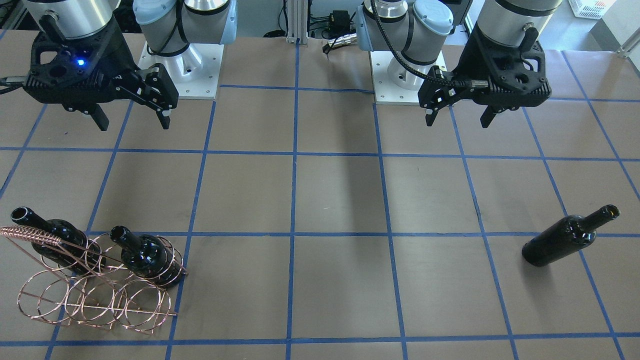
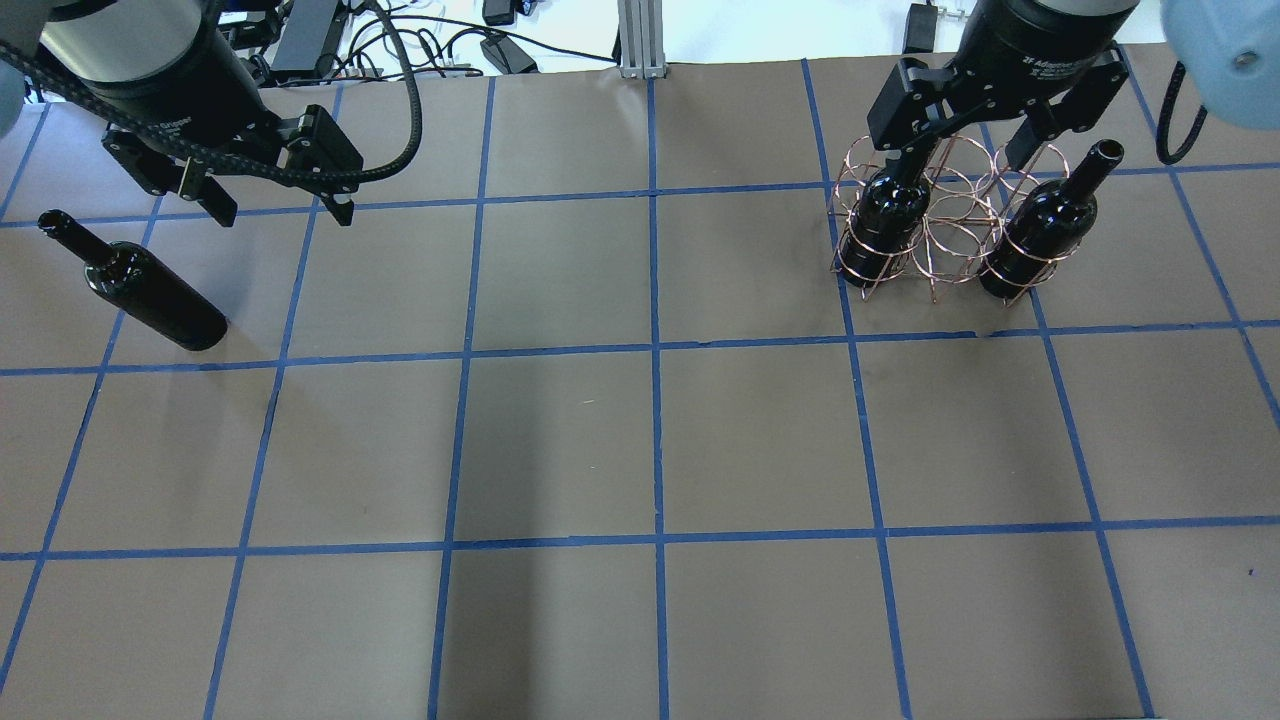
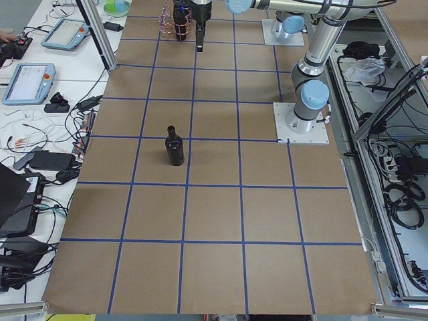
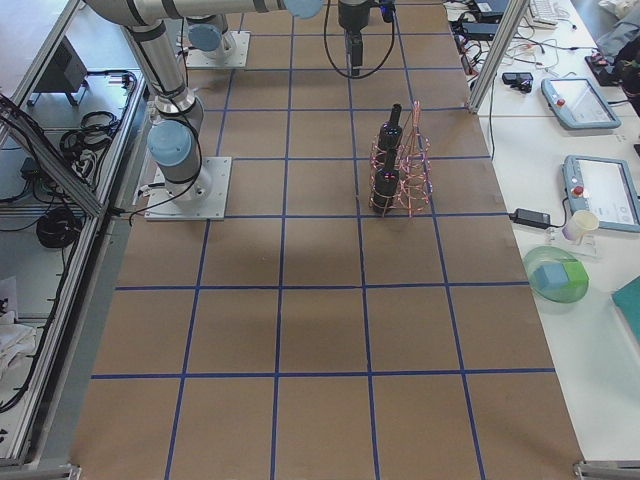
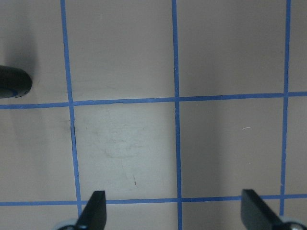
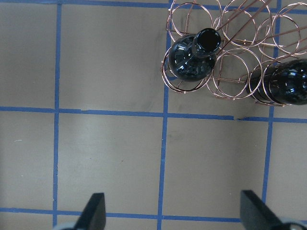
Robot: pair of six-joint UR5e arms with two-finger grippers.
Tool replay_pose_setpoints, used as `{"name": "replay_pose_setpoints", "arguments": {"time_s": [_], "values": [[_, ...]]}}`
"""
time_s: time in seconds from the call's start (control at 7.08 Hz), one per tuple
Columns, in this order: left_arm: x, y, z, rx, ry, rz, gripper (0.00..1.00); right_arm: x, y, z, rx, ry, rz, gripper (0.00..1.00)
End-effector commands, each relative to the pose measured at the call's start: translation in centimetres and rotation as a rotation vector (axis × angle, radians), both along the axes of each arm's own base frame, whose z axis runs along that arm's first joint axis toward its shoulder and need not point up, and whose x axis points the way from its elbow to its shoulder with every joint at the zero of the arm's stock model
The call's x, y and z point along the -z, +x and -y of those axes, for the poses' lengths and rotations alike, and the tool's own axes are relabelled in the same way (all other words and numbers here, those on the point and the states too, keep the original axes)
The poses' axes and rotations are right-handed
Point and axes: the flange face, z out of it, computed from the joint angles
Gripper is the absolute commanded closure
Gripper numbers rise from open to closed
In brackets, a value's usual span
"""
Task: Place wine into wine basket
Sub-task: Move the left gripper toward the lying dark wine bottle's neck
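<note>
The wine (image 3: 175,146) is standing upright on the bench (image 2: 650,440), well apart from the wine basket (image 1: 31,233), toward the far end of the bench from it on the left arm's side, and nothing is touching it. Two other bottles (image 2: 885,215) (image 2: 1040,235) are already sitting upright in the basket's outer rings, and the rings between them are showing empty, so that middle slot is looking like the place for this one. The left end effector (image 1: 459,120) is hanging above the bench far from the basket and near the wine, with its fingers spread wide and gripping nothing; its wrist view is catching only a dark edge of the bottle at the border, so it is not lining up over it. The right end effector (image 1: 134,122) is hovering just beside the basket, raised over the bare bench, also spread wide and empty. As a judgement, the bottle is going to handle as stiff, fairly heavy glass with a glossy, slippery skin, and it is going to break if it is dropped or knocked against the wire. The long neck is offering the best hold: it is narrow enough for the fingers to close around, and a grip there is keeping them above the rings while the body is going down through them. The lip at the mouth is likely to be helping against slip, though the weight below is calling for a firm, centred pinch and slow carrying across to the basket.
</note>
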Motion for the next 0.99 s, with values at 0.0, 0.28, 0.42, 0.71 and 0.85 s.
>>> {"name": "replay_pose_setpoints", "arguments": {"time_s": [0.0, 0.28, 0.42, 0.71, 0.85], "values": [[0.06, 0.04, -0.05, -0.001, 0.004, -0.002, 0.00, -0.03, 0.22, -0.06, -0.003, -0.003, 0.007, 0.00], [0.24, 0.07, 0.03, 0.000, 0.010, 0.001, 0.00, -0.07, 0.11, -0.02, -0.003, -0.008, -0.003, 0.00], [0.26, 0.29, -0.06, -0.003, 0.018, 0.001, 0.00, -0.08, 0.13, -0.02, -0.003, -0.008, -0.002, 0.00], [0.27, 0.64, -0.39, -0.011, 0.036, 0.006, 0.00, -0.08, 0.13, -0.02, -0.003, -0.008, -0.002, 0.00], [0.39, 0.64, -0.25, -0.011, 0.036, 0.006, 0.00, -0.09, 0.10, -0.01, -0.003, -0.009, -0.005, 0.00]]}}
